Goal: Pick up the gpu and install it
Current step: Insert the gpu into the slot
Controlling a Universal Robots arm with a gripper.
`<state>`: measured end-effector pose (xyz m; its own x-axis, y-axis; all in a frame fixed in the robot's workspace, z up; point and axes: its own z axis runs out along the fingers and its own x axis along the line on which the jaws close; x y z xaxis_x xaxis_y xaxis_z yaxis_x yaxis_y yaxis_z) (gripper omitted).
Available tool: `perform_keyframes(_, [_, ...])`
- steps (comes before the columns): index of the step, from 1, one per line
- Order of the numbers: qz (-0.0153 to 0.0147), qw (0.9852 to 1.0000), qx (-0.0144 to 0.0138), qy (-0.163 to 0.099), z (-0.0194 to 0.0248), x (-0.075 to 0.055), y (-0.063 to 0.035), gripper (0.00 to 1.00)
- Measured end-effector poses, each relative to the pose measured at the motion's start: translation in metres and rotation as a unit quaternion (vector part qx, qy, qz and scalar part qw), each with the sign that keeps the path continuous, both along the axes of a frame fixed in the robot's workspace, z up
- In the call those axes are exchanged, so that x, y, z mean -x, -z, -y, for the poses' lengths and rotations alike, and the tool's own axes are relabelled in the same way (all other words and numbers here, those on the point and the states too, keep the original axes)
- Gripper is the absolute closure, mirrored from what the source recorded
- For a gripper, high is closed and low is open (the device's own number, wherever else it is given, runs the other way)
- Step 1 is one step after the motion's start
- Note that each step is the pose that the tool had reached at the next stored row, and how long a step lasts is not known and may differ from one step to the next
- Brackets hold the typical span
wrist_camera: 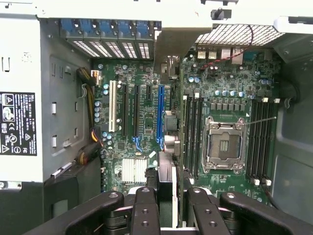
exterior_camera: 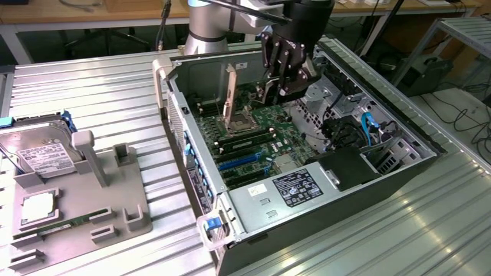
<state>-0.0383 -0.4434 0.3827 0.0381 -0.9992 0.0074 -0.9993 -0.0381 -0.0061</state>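
The gpu (exterior_camera: 230, 95) is gripped edge-on in the gripper (exterior_camera: 286, 72), hanging upright over the motherboard (wrist_camera: 146, 98) inside the open computer case (exterior_camera: 399, 167). The blue slot (wrist_camera: 160, 117) lies below; the card's edge is best kept parallel to it, the bracket facing the case's rear.

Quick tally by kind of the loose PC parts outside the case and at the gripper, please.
hard drive: 1, on the tray
processor chip: 1, on the tray
memory stick: 1, on the tray
gpu: 1, in the gripper
Total: 4
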Motion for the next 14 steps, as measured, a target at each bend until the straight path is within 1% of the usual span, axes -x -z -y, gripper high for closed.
perform_keyframes(14, [-0.0002,1.0000,0.0000,0.000,0.0000,0.0000,0.0061,0.72])
